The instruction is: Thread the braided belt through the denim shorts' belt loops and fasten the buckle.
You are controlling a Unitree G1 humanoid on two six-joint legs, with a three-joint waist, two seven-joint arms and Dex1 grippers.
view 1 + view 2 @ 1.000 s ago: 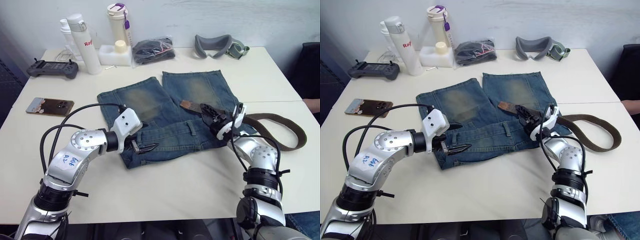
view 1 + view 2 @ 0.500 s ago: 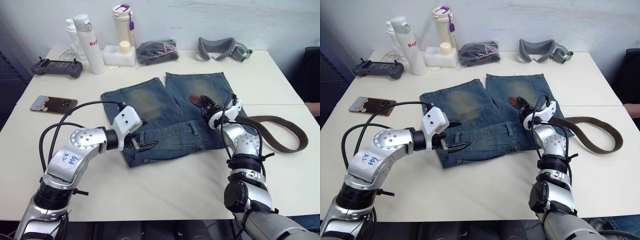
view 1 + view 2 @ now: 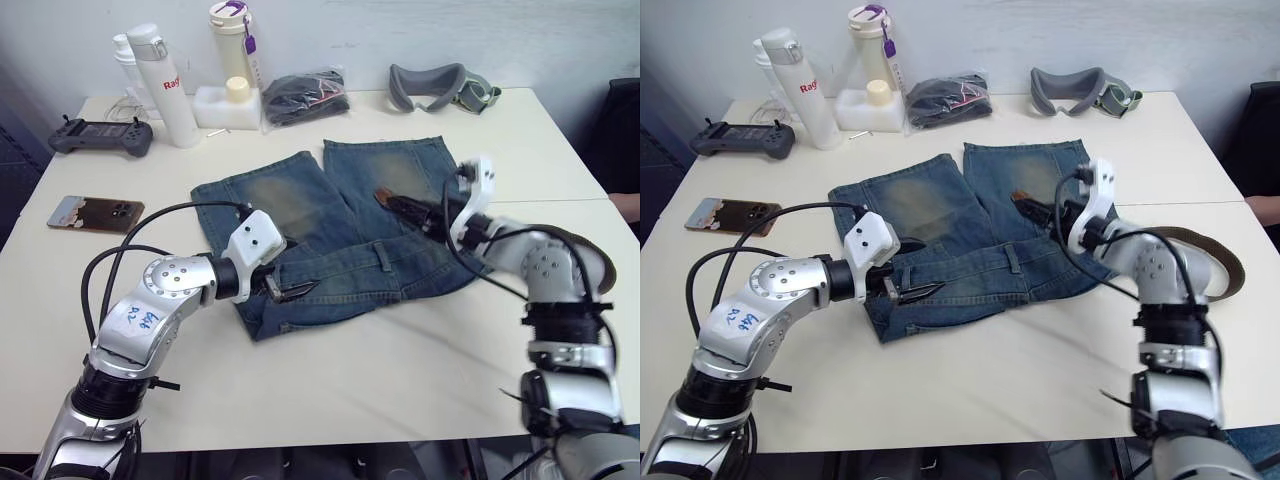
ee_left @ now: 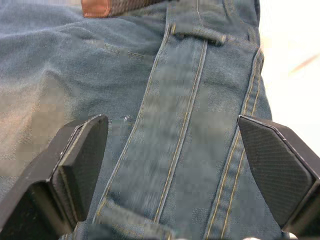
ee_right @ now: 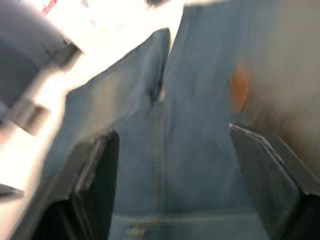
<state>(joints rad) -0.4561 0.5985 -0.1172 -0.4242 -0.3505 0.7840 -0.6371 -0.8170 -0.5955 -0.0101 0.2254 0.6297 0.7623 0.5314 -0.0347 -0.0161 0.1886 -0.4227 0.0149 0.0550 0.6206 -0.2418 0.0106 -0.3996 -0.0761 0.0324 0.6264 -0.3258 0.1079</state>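
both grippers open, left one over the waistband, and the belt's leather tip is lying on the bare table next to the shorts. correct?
Not quite. The leather tip lies on the denim shorts, on the leg nearest the right gripper, not on the table; the left eye view shows it. The rest holds: both grippers open, the left gripper over the waistband.

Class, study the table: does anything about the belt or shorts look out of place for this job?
Yes: the braided belt lies across the denim shorts with its tip on a leg, not through any belt loops.
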